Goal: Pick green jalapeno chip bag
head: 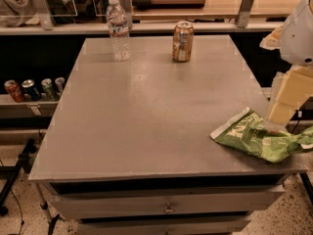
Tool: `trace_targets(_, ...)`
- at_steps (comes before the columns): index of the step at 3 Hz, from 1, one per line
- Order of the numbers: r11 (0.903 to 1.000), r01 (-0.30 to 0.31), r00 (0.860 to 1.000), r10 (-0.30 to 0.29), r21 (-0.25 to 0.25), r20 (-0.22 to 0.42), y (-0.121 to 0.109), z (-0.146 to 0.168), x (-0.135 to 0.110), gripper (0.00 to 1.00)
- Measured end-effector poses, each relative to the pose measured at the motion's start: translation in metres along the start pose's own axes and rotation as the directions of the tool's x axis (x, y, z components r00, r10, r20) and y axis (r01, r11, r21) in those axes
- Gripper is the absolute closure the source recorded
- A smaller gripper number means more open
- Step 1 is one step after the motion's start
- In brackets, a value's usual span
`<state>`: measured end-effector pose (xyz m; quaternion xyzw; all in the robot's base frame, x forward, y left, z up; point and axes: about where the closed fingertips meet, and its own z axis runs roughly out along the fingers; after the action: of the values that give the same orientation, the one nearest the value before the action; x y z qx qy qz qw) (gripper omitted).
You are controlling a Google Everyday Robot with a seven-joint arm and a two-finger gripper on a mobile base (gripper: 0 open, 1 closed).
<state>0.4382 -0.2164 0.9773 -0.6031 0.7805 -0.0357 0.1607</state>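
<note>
The green jalapeno chip bag (258,139) lies crumpled on the near right corner of the grey table (146,111), and its right end hangs over the table's right edge. My gripper (280,114) comes in from the right edge of the view. It hangs well above and behind the bag's right part, with its pale yellow tip clear of the foil. The white arm housing (299,31) is above it at the upper right. Nothing shows in the gripper's grasp.
A clear water bottle (119,28) and a brown soda can (183,41) stand at the table's far edge. Several cans (33,88) sit on a low shelf at left. Drawers (166,204) are under the tabletop. A wooden counter runs behind.
</note>
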Motion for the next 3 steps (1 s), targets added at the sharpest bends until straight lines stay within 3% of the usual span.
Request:
trace_targets(2,0.9999,-0.011,1.0,0.011,0.005,0.01,-0.002,0.0,-0.001,0.0)
trace_targets(3,0.9957,-0.09,0.996,0.09,-0.02,0.01,-0.012,0.017,0.004,0.0)
